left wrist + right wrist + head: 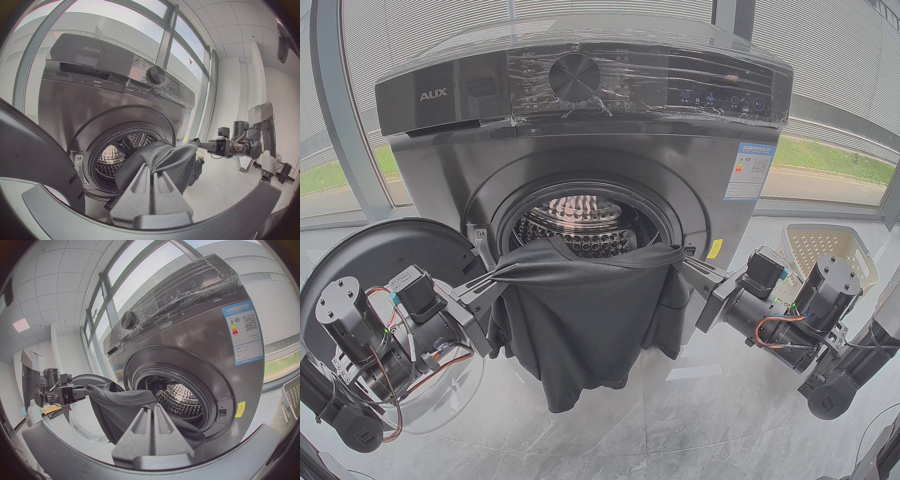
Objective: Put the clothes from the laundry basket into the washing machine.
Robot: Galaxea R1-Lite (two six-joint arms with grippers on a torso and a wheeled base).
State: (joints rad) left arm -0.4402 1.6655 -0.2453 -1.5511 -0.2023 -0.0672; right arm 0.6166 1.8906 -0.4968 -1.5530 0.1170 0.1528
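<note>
Stretched black shirt [581, 319] before open drum [584, 220]

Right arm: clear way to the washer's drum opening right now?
Probably yes. The round door hangs open on the robot's left; only the black T-shirt stretches across the lower part of the steel drum opening, and the right gripper, shut on it, sits beside the rim.

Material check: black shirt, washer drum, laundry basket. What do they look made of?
black shirt: soft knit fabric, matte, perhaps cotton or a blend; it sags and folds between its held corners.
drum: bare metal, likely stainless steel, glossy; its embossed, perforated wall throws bright reflections.
laundry basket: rigid moulded plastic, cream, dull; a regular grid of holes and a smooth rim.
</note>
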